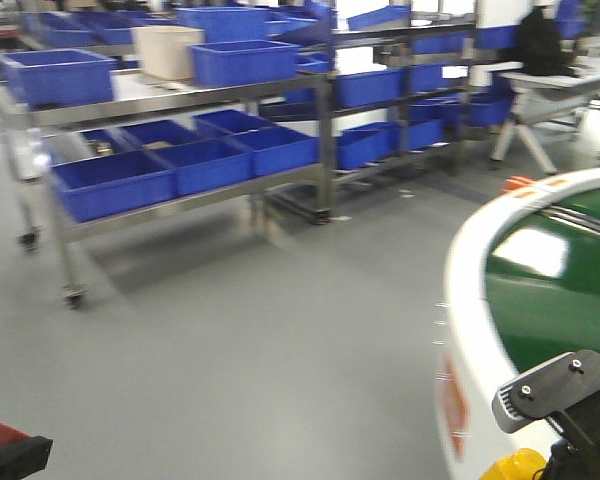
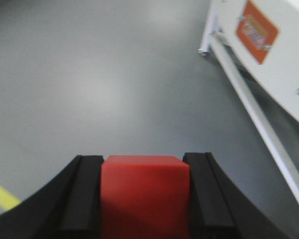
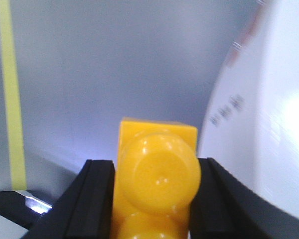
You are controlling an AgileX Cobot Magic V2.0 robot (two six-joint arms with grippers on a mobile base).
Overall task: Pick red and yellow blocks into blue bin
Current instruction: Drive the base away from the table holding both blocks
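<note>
In the left wrist view the plain red block (image 2: 144, 199) fills the gap between the black fingers, and my left gripper (image 2: 144, 160) is shut on it over bare grey floor. My right gripper (image 3: 157, 164) is shut on the yellow block (image 3: 157, 144), whose round studs face the camera. The front view catches only the left gripper (image 1: 10, 452) at the bottom left corner and the right gripper (image 1: 558, 400) with a bit of the yellow block (image 1: 515, 467) at the bottom right. Several blue bins (image 1: 110, 182) sit on racks across the floor; which one is the task's I cannot tell.
A wheeled metal rack (image 1: 65, 232) stands at the far left, holding a beige tub (image 1: 165, 50) among the blue ones. A round green-topped machine with a white rim (image 1: 468, 270) is close on the right. Its white side carries an orange label (image 2: 256, 30). A yellow floor line (image 3: 12, 99) runs nearby.
</note>
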